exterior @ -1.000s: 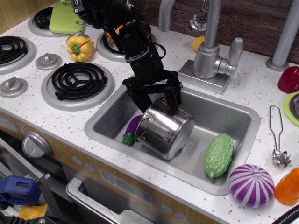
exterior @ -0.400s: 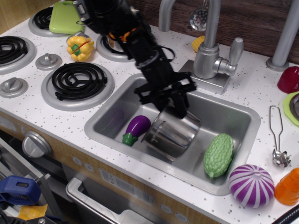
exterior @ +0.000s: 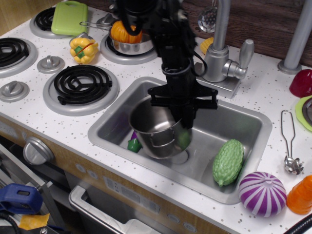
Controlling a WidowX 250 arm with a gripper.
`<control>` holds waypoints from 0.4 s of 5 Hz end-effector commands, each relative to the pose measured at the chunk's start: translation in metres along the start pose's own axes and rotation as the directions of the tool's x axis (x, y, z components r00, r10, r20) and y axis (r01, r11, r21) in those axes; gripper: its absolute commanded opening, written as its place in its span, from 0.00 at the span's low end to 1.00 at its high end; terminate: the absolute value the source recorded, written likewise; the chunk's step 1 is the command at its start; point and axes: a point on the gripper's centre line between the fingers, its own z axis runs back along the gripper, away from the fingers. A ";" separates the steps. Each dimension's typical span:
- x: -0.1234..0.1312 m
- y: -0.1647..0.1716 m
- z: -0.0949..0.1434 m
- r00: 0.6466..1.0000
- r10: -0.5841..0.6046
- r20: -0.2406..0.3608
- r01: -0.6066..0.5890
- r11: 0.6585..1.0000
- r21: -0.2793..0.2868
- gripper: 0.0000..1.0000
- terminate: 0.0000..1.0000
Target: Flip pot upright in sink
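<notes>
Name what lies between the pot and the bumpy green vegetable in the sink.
Only bare sink floor separates the pot from the bumpy green vegetable in this view.

Shiny silver pot [exterior: 155,130] in a matte grey sink [exterior: 248,127]. Bumpy green gourd [exterior: 227,161] beside it. White worktop [exterior: 265,95] speckled dark. Purple-and-white striped ball [exterior: 262,193] on the rim, yellow pepper [exterior: 83,49] by black coil burners [exterior: 81,84], lime-green board [exterior: 69,17] behind.

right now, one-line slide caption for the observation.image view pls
Gripper holds the rim of the steel pot, now mouth-up in the grey sink, beside a green bumpy toy gourd.
</notes>
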 end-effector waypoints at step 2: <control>0.015 -0.014 0.022 0.990 -0.074 0.121 0.068 0.996 0.053 1.00 0.00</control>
